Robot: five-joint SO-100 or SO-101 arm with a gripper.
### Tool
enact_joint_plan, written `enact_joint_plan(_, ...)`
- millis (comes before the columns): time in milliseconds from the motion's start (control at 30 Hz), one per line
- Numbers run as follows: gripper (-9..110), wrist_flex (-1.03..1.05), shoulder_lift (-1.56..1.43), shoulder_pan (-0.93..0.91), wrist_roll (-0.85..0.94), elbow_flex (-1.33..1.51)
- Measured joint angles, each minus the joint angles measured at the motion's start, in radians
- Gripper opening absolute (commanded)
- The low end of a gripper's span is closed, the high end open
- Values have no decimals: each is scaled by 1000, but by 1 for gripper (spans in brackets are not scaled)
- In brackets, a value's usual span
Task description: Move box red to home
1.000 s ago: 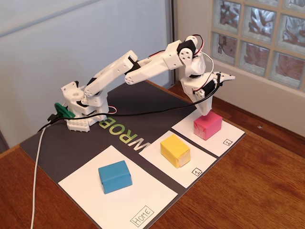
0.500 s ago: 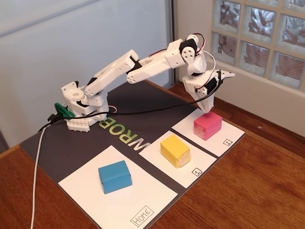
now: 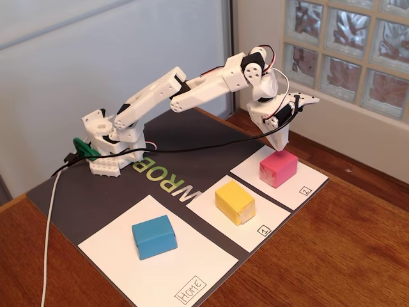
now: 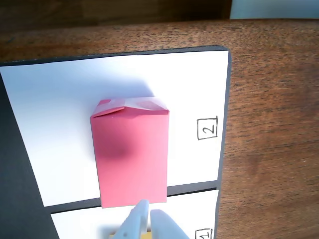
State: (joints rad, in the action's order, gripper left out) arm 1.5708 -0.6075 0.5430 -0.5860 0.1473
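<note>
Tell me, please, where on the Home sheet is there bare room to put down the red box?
The Home sheet is bare between the blue box and the Home label, and toward the yellow box. The corner behind the blue box is tighter. The red box sits on sheet 2, under the gripper.

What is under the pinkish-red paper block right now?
The pinkish-red paper block rests on a small white paper sheet marked 2, laid on a dark mat. The part of the sheet directly beneath the block is hidden.
</note>
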Motion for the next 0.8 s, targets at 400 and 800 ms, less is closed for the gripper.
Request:
enact_joint_plan(400,25,31,0,0,-41,0)
enact_joint_plan(800,46,80,0,2,-51,0)
